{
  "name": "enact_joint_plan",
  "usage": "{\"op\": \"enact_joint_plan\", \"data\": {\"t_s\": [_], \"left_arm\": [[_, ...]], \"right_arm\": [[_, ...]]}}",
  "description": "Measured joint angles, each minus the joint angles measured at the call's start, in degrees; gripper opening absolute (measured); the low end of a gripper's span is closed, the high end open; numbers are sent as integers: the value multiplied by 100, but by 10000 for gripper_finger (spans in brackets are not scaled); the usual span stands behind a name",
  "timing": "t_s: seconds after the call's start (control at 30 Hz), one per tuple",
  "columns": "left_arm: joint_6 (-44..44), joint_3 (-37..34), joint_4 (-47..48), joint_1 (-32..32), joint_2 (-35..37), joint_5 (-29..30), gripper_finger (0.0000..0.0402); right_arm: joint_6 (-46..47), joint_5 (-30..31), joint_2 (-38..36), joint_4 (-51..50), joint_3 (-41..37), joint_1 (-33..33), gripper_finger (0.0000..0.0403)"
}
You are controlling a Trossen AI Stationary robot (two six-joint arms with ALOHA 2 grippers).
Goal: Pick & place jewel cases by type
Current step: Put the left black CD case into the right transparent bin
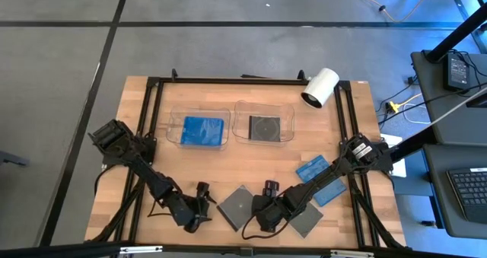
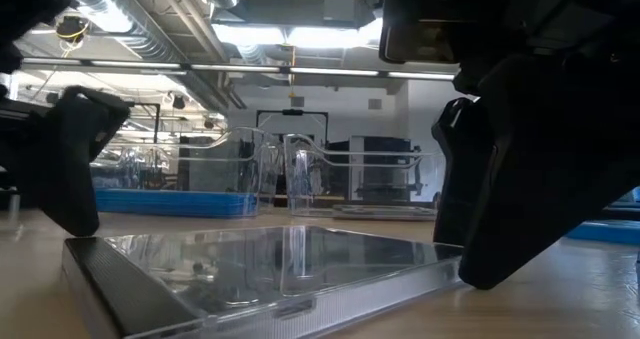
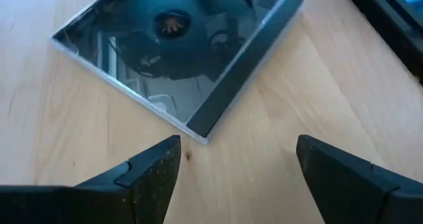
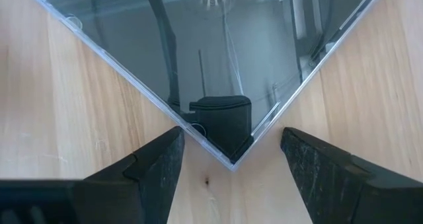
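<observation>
Fingers of the left gripper (image 1: pixel 202 208) stood apart over bare wood, just beside a dark jewel case (image 1: pixel 237 206) lying flat at the table's (image 1: pixel 137 205) near edge. The right gripper (image 1: pixel 264 209) sat on that case's other side, its fingers also spread, one corner of the case between them. A second dark case (image 1: pixel 307 221) lay partly under the right arm, with two blue cases (image 1: pixel 320 180) beyond it. Farther back stood two clear trays: the left tray (image 1: pixel 176 122) held one blue case (image 1: pixel 203 129), the right tray (image 1: pixel 242 117) one dark case (image 1: pixel 264 127).
</observation>
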State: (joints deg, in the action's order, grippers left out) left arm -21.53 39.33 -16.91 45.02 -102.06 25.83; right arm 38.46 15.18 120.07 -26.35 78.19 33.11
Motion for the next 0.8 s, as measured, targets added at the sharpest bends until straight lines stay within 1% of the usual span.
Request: {"op": "enact_joint_plan", "data": {"t_s": [0.13, 0.3, 0.5, 0.57, 0.63, 0.7, 0.8], "left_arm": [[-325, 4, 44, -155, -41, 19, 297], [-48, 34, -86, -302, -307, 6, 297], [-68, 38, -159, -301, -462, 222, 297], [-100, 25, -245, -317, -474, 207, 297], [-344, 20, -291, -412, -476, -49, 297], [-670, 20, -286, -489, -470, -159, 295], [-774, 20, -319, -492, -477, -77, 287]], "right_arm": [[-69, 4, 2, 54, 0, 2, 264], [-135, 18, 4, 63, 0, -18, 264], [-168, 7, 4, 90, 0, -19, 264], [-296, 5, 5, 177, 0, -30, 264], [-424, 1, 11, 275, -2, -35, 264], [-489, 2, 13, 315, -4, -35, 264], [-593, -1, 13, 359, -4, -38, 264]]}}
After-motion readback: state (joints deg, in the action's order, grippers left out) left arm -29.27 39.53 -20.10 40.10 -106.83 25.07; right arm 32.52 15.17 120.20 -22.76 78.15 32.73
